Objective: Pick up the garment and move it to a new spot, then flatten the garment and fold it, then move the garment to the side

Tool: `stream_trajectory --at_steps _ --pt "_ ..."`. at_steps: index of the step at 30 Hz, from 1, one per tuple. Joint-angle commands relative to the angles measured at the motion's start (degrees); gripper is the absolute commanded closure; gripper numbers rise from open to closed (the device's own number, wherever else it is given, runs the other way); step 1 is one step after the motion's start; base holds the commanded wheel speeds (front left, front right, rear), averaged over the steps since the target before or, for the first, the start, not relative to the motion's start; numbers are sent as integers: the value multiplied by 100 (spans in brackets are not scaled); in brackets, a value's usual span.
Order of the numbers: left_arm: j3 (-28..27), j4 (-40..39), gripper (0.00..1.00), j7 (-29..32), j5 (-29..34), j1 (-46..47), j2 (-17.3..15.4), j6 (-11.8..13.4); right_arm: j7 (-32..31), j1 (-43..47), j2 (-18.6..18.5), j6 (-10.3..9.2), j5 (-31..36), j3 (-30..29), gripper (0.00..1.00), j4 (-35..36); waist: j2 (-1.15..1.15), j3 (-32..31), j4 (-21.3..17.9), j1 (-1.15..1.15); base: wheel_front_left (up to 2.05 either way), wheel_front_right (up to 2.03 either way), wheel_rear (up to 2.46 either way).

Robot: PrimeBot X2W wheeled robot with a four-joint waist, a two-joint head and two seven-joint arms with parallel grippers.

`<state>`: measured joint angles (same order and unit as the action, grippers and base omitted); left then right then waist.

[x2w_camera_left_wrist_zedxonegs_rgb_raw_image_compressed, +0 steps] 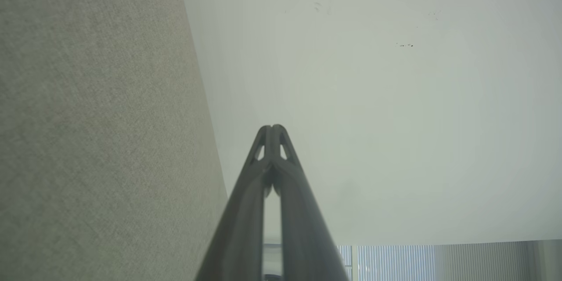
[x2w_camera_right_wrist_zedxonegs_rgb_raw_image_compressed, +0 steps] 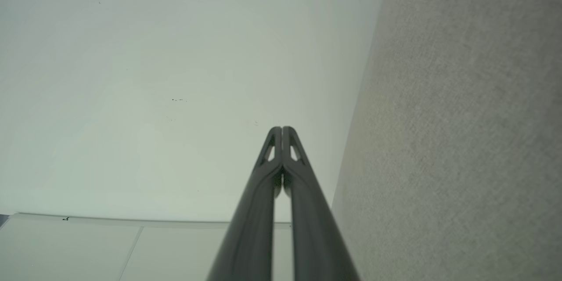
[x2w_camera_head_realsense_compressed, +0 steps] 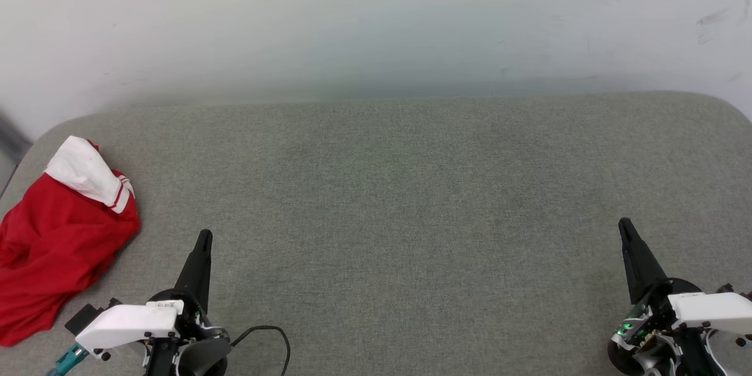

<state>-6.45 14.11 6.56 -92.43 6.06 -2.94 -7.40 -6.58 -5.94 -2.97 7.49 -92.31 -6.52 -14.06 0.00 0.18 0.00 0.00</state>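
Nearest, the left gripper and right gripper hover low over the grey padded surface, both clenched on nothing. The garment lies crumpled at the surface's left edge, near the left gripper (pickup not yet begun, I judge). Next, that gripper must open and reach left. The head view places the garment; the wrist views give the fingertips pressed together and, beyond, the pale wall.
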Motion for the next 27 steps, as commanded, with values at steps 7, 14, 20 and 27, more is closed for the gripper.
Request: stream_trajectory --at_steps 7,14,20,27 --pt "-16 1 100 10 8 42 7 -18 -1 -60 19 0 -21 0 100 -6 0 0 0 0 0 0 0" --pt "-16 1 100 10 8 42 7 -18 -1 -60 19 0 -21 0 100 -6 0 0 0 0 0 0 0" --pt "-15 1 100 9 8 42 7 -18 -1 -60 19 0 -21 0 100 -6 0 0 0 0 0 0 0" --pt "-15 1 100 9 7 41 7 -18 -1 -60 19 0 -21 1 100 -6 0 0 0 0 0 0 0"
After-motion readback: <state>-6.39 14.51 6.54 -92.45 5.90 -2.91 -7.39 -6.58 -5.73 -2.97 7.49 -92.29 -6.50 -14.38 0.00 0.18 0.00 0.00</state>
